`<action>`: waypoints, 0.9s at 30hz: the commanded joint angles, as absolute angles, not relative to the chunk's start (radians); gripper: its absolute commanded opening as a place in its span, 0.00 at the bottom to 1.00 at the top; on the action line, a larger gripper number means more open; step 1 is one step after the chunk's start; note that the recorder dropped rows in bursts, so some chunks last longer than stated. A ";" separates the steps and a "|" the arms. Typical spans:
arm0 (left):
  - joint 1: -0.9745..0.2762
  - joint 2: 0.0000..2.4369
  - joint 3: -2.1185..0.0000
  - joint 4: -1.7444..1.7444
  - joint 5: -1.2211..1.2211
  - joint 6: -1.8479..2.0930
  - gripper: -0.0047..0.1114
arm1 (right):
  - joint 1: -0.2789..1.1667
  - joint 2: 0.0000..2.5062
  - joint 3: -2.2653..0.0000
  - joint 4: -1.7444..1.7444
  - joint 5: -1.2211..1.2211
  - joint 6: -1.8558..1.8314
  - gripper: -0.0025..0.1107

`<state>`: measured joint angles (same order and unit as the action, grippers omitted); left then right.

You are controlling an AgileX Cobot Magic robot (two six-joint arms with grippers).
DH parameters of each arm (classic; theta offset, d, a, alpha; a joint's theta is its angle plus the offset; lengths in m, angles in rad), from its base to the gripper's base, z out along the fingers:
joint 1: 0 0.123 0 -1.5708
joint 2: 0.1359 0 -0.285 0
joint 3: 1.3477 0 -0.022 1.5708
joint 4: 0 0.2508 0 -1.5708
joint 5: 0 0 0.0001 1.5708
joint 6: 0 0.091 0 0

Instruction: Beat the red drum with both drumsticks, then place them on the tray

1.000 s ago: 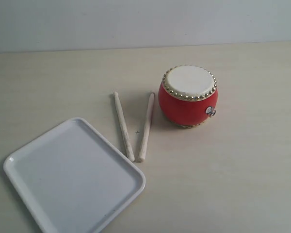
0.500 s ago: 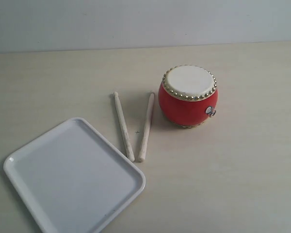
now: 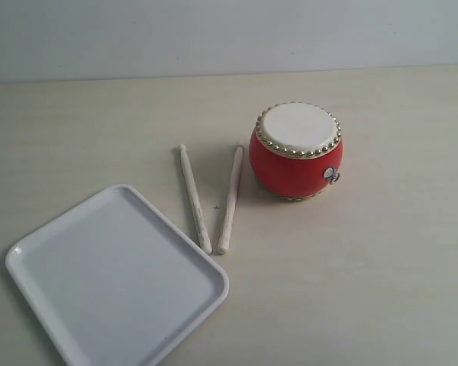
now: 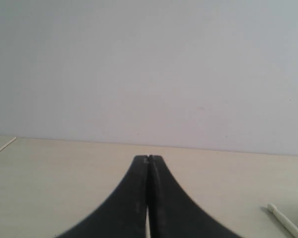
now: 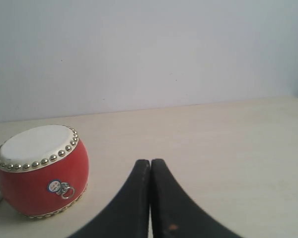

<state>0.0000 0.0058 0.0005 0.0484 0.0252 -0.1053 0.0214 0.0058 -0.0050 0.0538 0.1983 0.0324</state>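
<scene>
You have the red drum (image 3: 296, 151) upright on the pale, faintly grained table (image 3: 382, 267). It has a glossy barrel body, a cream skin ringed with gold studs, and a small metal ring on its side. The two drumsticks (image 3: 194, 197), slim bare wood, lie flat on the table just beside the drum, away from that ring. They are spread at the ends nearest the drum and almost meet at the other ends. Beyond them from the drum sits the tray (image 3: 114, 274), smooth, white and rectangular, with rounded corners, a low rim and a bare floor.

Only your wrist views show the grippers. The left gripper (image 4: 148, 159) has its curved black fingers pressed together on nothing, with one rounded stick tip (image 4: 283, 220) nearby. The right gripper (image 5: 150, 162) is likewise closed and empty, near the drum's ring side.
</scene>
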 commanded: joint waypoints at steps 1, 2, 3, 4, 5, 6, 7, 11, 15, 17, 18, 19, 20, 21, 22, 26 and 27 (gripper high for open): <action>0.001 0.000 0.000 0.041 0.020 -0.110 0.04 | 0.018 0.000 0.000 0.049 0.188 0.029 0.02; 0.001 0.000 0.000 0.041 0.020 -0.110 0.04 | 0.018 0.000 0.000 0.049 0.188 0.029 0.02; 0.001 0.000 0.000 0.041 0.020 -0.110 0.04 | 0.018 0.000 0.000 0.049 0.188 0.029 0.02; 0.001 0.000 0.000 0.041 0.020 -0.110 0.04 | 0.018 0.000 0.000 0.049 0.188 0.029 0.02; 0.001 0.000 0.000 0.041 0.020 -0.110 0.04 | 0.018 0.000 0.000 0.049 0.188 0.029 0.02; 0.001 0.000 0.000 0.041 0.020 -0.109 0.04 | 0.018 0.000 0.000 0.049 0.188 0.029 0.02; 0.001 0.000 0.000 0.041 0.020 -0.109 0.04 | 0.018 0.000 0.000 0.049 0.188 0.029 0.02; 0.001 0.000 0.000 0.041 0.020 -0.109 0.04 | 0.018 0.000 0.000 0.049 0.188 0.029 0.02; 0.001 0.000 0.000 0.041 0.020 -0.111 0.04 | 0.018 0.000 0.000 0.049 0.188 0.029 0.02; 0.001 0.000 0.000 0.041 0.020 -0.111 0.04 | 0.018 0.000 0.000 0.049 0.188 0.029 0.02; 0.001 0.000 0.000 0.041 0.020 -0.111 0.04 | 0.018 0.000 0.000 0.049 0.188 0.029 0.02; 0.001 0.000 0.000 0.041 -0.007 -0.123 0.04 | 0.018 0.000 0.000 0.049 0.188 0.029 0.02; 0.001 0.000 0.000 0.041 -0.054 -0.156 0.04 | 0.018 0.000 0.000 0.049 0.188 0.029 0.02; 0.001 0.000 0.000 0.041 -0.114 -0.202 0.04 | 0.018 0.000 0.000 0.049 0.188 0.029 0.02; 0.001 0.000 0.000 0.041 -0.183 -0.277 0.04 | 0.018 0.000 0.000 0.049 0.188 0.029 0.02; 0.001 0.000 0.000 0.041 -0.389 -0.452 0.04 | 0.018 0.000 0.000 0.049 0.188 0.029 0.02; 0.001 0.000 0.000 0.041 -0.425 -0.449 0.04 | 0.018 0.000 0.000 0.049 0.188 0.029 0.02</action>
<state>0.0000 0.0058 0.0021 0.0484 -0.2834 -0.3849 0.0214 0.0058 -0.0050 0.0538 0.1983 0.0324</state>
